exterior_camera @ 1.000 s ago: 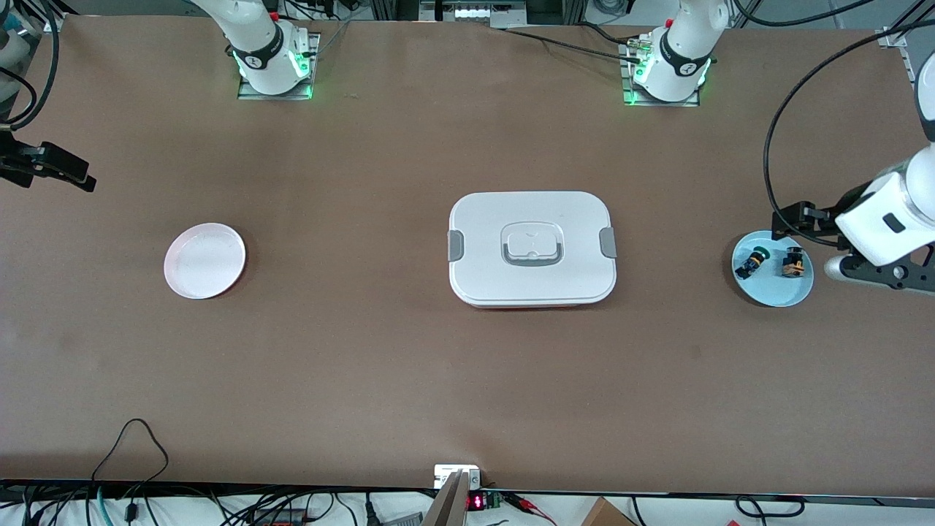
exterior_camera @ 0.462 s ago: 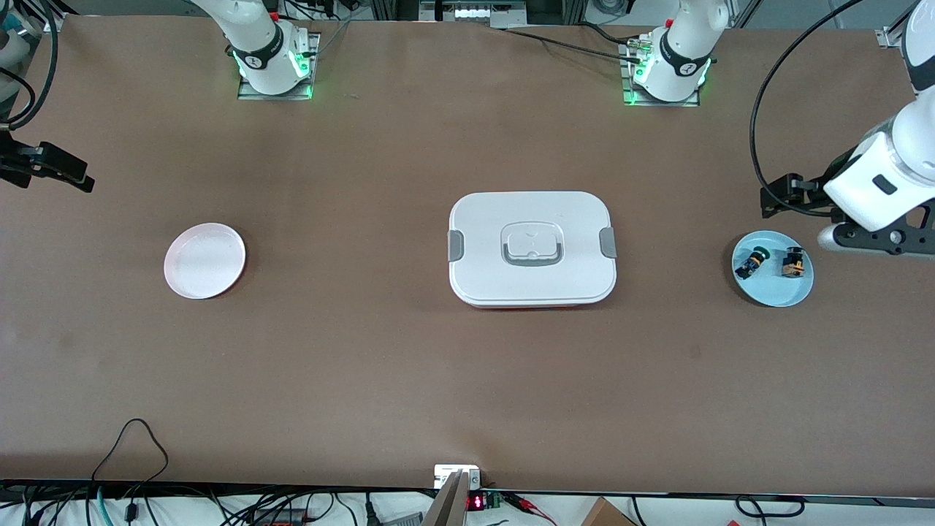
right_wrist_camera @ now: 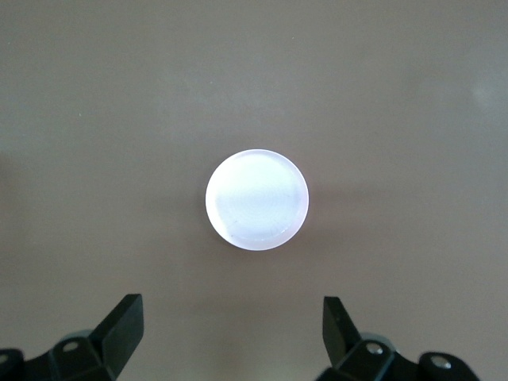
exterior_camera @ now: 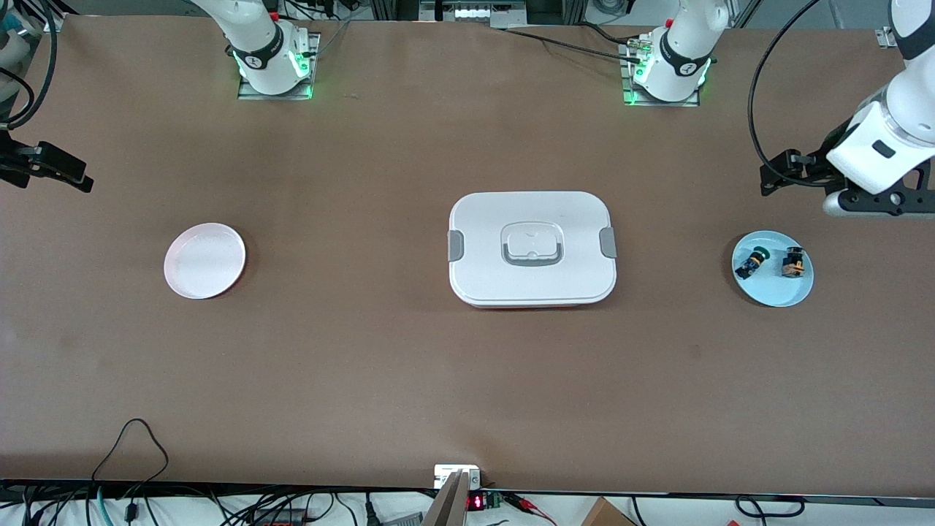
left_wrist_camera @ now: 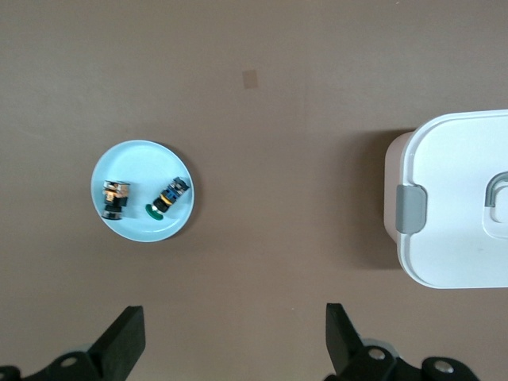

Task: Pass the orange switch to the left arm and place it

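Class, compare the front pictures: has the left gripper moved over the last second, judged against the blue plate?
Yes. The left gripper has drawn away from the blue plate, toward the arms' base side, and is open.

— What sits on the brown table?
— Three things, in a row and well apart. The white box lies at the middle. A pale pink plate rests toward the right arm's end, a light blue plate toward the left arm's end.
— Anything else touching the tabletop?
— The two arm bases, bolted along the edge farthest from the front camera
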`<state>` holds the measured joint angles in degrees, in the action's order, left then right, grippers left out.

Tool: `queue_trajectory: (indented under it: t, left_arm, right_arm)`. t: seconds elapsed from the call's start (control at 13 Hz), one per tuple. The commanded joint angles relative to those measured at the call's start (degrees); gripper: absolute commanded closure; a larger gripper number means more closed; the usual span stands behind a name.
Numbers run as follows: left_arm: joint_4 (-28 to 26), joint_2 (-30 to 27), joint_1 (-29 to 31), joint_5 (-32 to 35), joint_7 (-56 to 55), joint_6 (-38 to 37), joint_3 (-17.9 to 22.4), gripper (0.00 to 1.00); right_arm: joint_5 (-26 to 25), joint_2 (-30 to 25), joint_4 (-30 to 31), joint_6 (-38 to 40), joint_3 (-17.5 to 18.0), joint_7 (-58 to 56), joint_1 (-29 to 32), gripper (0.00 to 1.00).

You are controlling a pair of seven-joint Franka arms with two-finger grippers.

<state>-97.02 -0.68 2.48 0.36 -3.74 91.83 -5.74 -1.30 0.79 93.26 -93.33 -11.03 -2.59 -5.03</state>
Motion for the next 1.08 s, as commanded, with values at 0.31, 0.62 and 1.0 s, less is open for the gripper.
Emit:
queue_trajectory:
  t: [0.31, 0.62, 1.0]
  left_arm:
    - [-2.39, -1.69, -7.31, -2.47, -0.57, 1.69, 9.17, 0.00]
    - [-2.12, -1.43, -7.31, 0.15, -0.48, 1.60, 8.91, 0.00]
    - [-0.89, -0.73, -6.96, 0.96, 0.49, 1.51, 8.91, 0.00]
  right_arm:
    - [-0.98, 0.17, -0.98, 0.43, -0.14, -0.49, -0.24, 0.00]
    - [-0.90, 0.17, -0.98, 0.34, -0.14, -0.49, -0.15, 0.00]
    - [-0.90, 0.17, -0.98, 0.34, -0.14, -0.49, -0.15, 0.00]
